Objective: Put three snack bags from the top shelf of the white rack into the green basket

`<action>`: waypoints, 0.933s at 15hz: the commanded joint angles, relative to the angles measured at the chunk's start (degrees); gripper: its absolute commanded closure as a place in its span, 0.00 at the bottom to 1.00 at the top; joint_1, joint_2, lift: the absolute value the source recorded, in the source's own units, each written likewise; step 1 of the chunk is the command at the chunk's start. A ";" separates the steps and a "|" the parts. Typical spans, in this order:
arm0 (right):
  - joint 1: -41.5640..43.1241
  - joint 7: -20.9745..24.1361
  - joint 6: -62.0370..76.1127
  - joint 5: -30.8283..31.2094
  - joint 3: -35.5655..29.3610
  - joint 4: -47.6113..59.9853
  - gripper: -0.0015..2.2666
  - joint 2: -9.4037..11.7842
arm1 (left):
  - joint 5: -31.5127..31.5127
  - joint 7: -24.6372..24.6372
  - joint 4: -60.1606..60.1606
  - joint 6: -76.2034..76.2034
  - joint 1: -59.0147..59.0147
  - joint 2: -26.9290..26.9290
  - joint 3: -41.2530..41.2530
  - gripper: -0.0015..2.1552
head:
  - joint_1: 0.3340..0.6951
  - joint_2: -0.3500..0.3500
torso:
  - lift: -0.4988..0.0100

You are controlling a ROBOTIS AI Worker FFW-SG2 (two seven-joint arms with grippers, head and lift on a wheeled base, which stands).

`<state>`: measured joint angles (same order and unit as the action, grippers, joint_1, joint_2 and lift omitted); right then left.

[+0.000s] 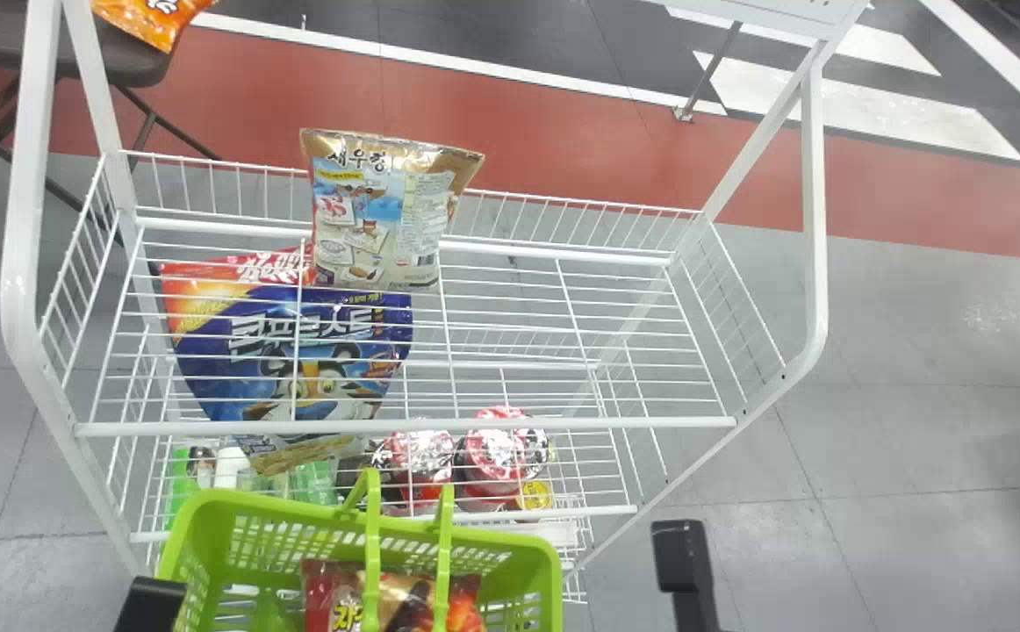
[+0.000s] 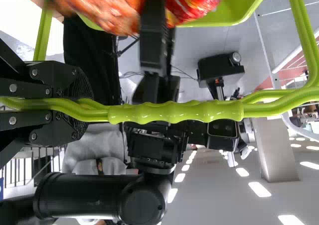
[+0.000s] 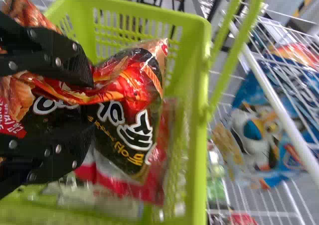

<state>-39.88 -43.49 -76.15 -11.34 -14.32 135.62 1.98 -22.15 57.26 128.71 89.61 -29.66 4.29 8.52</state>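
Handles [image 1: 372, 549] arch over basket [image 1: 178, 535], left hand [image 2: 83, 105] pinching them; right hand [image 3: 87, 105] releasing snack bag [image 3: 132, 120]; rack [image 1: 405, 428] beyond.

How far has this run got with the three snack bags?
One red-edged bag already lies in the green basket, so that one looks done. The right gripper has a red-and-black bag at the basket and is letting it go. Remaining: the beige bag on the top shelf, probably the last. The left gripper holds the basket handle.
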 commanded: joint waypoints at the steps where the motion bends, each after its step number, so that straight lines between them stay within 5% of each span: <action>1: -0.64 -0.54 0.42 0.00 -3.08 0.96 0.02 0.04 | 0.00 -0.39 -0.13 0.42 0.22 -0.07 0.62 0.98 | 1.00 0.00 | 0.98; 6: -1.34 -2.91 0.07 -3.25 -9.23 6.77 0.03 -1.02 | 0.09 -0.57 -0.04 0.42 -0.05 -0.07 1.06 0.98 | 1.00 0.00 | 0.98; 9: -1.26 -1.77 20.29 -4.48 -10.38 5.62 0.03 -2.03 | 0.18 -0.66 0.05 0.42 -0.48 -0.07 1.15 0.98 | 1.00 0.00 | 0.98; 11: -1.70 4.21 42.96 -3.69 -6.95 2.11 0.03 -2.03 | 0.35 -1.27 0.05 0.42 -0.40 -0.07 1.94 0.98 | 1.00 0.00 | 0.98; 14: -3.28 19.76 70.21 3.43 2.81 -2.55 0.04 -2.03 | 0.44 -1.89 0.05 0.42 -0.22 -0.07 2.56 0.98 | 1.00 0.00 | 0.98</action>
<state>-42.81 -25.91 -16.04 -10.49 -15.45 135.17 0.09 -21.78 55.46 128.76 89.61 -29.91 4.22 10.83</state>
